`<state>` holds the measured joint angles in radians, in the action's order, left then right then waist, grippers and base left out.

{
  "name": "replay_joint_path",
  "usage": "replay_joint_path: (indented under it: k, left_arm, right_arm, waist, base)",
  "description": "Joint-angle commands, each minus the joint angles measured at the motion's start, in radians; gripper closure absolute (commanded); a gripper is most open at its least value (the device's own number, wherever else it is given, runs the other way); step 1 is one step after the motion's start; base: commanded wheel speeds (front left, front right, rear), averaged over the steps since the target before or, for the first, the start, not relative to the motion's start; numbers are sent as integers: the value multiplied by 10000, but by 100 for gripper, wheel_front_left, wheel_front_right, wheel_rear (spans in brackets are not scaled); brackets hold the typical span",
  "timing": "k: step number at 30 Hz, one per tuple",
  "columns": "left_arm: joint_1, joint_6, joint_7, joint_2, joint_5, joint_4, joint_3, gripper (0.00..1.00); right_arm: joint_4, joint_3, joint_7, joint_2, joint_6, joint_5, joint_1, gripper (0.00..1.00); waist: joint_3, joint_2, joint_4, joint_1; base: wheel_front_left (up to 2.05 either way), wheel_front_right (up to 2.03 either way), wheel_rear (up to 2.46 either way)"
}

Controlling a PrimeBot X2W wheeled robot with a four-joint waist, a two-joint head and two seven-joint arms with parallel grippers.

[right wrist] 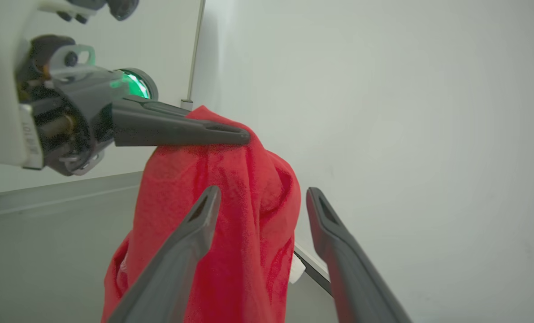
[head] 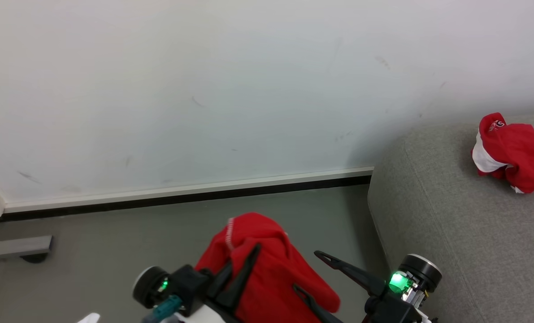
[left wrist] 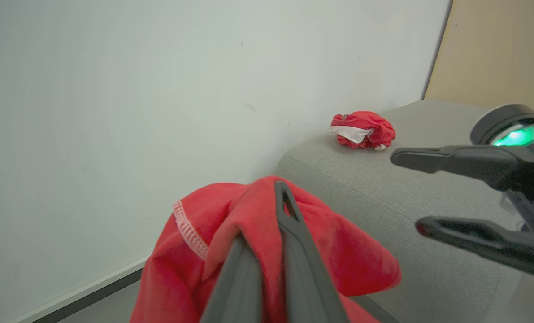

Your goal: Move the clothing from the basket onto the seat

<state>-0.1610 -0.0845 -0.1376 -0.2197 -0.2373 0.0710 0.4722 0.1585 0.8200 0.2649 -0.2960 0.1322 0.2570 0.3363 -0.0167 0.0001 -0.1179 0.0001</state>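
**Red garment (head: 275, 264) held aloft at the lower centre of the head view, left of the grey seat (head: 450, 233).**

The garment is pinched between the closed jaws of the left gripper (head: 244, 264) and is draped over the fingertips. In the right wrist view its long axis is seen running from top to bottom of the frame, with the loose end pointing down toward the floor (head: 114, 237). A white-stitched hem (left wrist: 188, 229) is turned to the left in the left wrist view. The right gripper (head: 307, 271) is spread wide, with its fingers still short of the hanging cloth. A second red garment (head: 513, 152) is bunched on the seat at the right edge of the head view, its white panel turned left, against the wall (head: 204, 89).
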Motion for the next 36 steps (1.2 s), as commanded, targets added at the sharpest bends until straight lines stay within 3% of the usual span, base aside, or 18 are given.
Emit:
replay_joint_path:
  k: [1, 11, 20, 22, 23, 28, 29, 30, 32, 33, 36]
  left_arm:
    - [-167, -84, 46, 18, 171, -126, 173, 100]
    - [-552, -448, 267, -292, -515, -966, 1894, 100]
    - [-906, -470, 89, -715, -1426, -1493, 2696, 100]
    - [-973, -471, 75, -772, -1609, -1534, 2854, 100]
    - [-997, -472, 49, -810, -1663, -1530, 2885, 100]
    - [-1041, -459, -94, -955, -1739, -1329, 2902, 100]
    - [-1055, -405, -194, -961, -1666, -1288, 2882, 96]
    - [-1096, -362, -293, -1002, -1524, -1236, 2884, 79]
    - [-1080, -307, -446, -1020, -1386, -1073, 2914, 36]
    - [-1058, -280, -524, -1008, -1362, -972, 2889, 0]
    - [-1032, -198, -698, -1021, -1289, -650, 2826, 0]
  right_arm:
    - [123, 272, -10, -175, -29, 226, 281, 0]
    - [519, 1630, -29, -827, -29, 1063, 1334, 0]
    - [604, 2864, -116, -1200, -29, 2154, 1772, 0]
    - [632, 2922, -88, -1195, -29, 2371, 1797, 73]
    - [634, 2971, -79, -1191, -29, 2442, 1812, 100]
    - [580, 2787, -10, -1246, -29, 2779, 1859, 100]
    - [574, 2699, -3, -1268, -29, 2828, 1827, 100]
    - [563, 2596, 6, -1279, -29, 2883, 1764, 100]
    - [540, 2308, 19, -1301, -29, 3074, 1566, 100]
    - [527, 2124, 11, -1317, -29, 3124, 1481, 100]
    - [428, 1528, 10, -1331, -30, 3198, 1220, 100]
  waist:
    - [-6, -1, 7, -1]
    - [-34, -1, -14, -1]
    - [-20, -1, -102, -1]
    - [-5, -1, -125, -1]
    - [0, -1, -135, -1]
    - [34, -1, -207, -1]
    - [45, -1, -222, -1]
    - [58, -1, -237, -1]
    - [77, -1, -272, -1]
    - [84, -1, -296, -1]
    - [128, -1, -433, -1]
  base:
    - [0, 0, 0]
    - [0, 0, 0]
    - [0, 0, 0]
    - [0, 0, 0]
    - [0, 0, 0]
    - [0, 0, 0]
    - [0, 0, 0]
    - [0, 0, 0]
    - [0, 0, 0]
    - [0, 0, 0]
    - [0, 0, 0]
